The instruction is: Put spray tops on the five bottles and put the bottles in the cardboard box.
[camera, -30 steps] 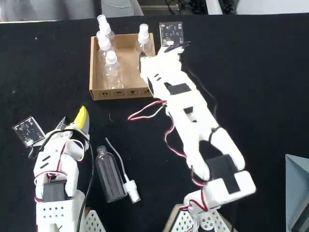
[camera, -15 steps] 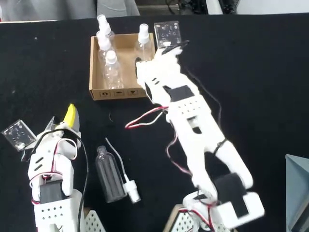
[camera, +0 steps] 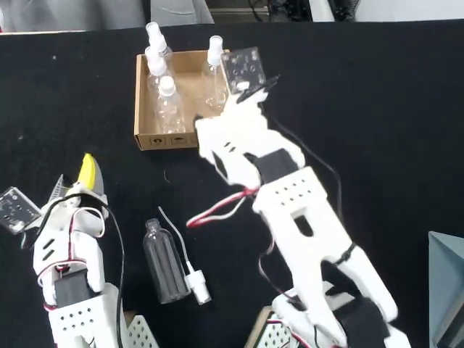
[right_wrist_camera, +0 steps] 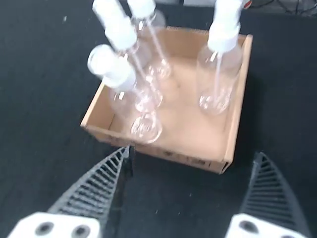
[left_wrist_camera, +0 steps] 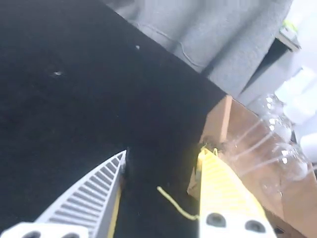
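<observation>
Four clear bottles point(right_wrist_camera: 218, 74) with white spray tops stand upright in the cardboard box point(camera: 167, 139), three bunched at one side and one apart. The fifth bottle point(camera: 164, 262), clear and uncapped, lies on the black worktop point(camera: 377, 109), with its spray top point(camera: 197, 281) just beside the base and thin tube reaching toward the neck. The right gripper point(right_wrist_camera: 192, 152) gapes over the box's near wall, and the left gripper point(left_wrist_camera: 163, 153) gapes over the worktop apart from the box, neither holding anything.

The right arm point(camera: 290, 196) hides the cardboard box point(camera: 138, 101) at its near right corner; bottles point(left_wrist_camera: 290, 161) inside are blurred, partly cut off.
</observation>
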